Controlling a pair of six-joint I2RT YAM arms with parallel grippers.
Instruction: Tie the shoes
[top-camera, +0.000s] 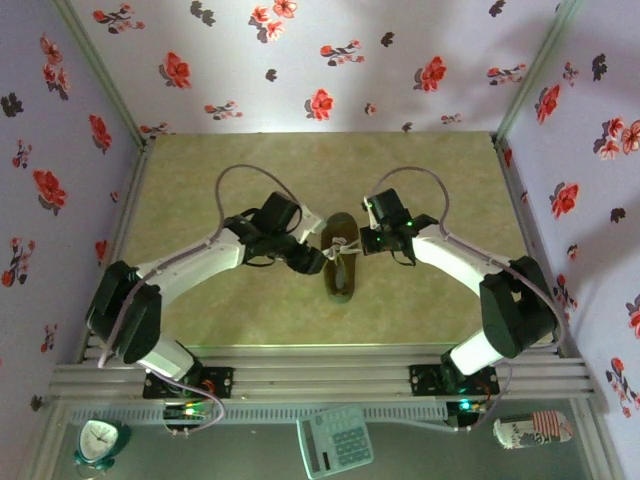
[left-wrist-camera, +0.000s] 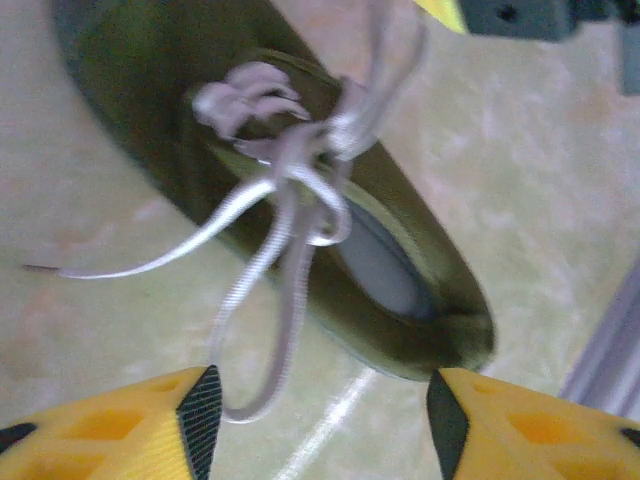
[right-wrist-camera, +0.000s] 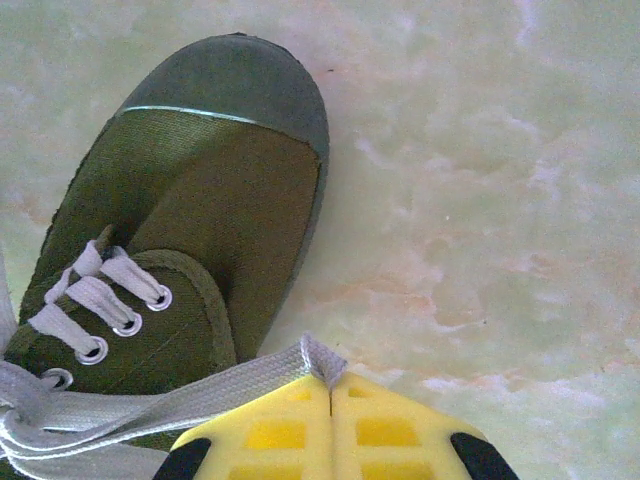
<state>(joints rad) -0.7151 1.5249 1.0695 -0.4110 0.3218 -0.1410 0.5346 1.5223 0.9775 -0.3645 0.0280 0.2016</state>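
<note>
Top external: shoe (top-camera: 341, 265) lies on table (top-camera: 250, 170) directly between the 2 grippers. Left gripper (top-camera: 316, 258) and right gripper (top-camera: 360, 242) are both close against its lace area.

Left wrist: left gripper (left-wrist-camera: 320, 425) fingers are spread apart, with nothing clamped. Shoe (left-wrist-camera: 130, 90) sits just ahead of the fingertips, heel end nearest. Laces (left-wrist-camera: 290, 170) are crossed and blurred, and 1 loop dangles toward 1 finger (left-wrist-camera: 120, 430).

Right wrist: right gripper (right-wrist-camera: 330, 385) fingers are pressed together, pinching 1 lace (right-wrist-camera: 240, 385). Shoe (right-wrist-camera: 220, 190) toe is ahead and left of the fingertips.
</note>
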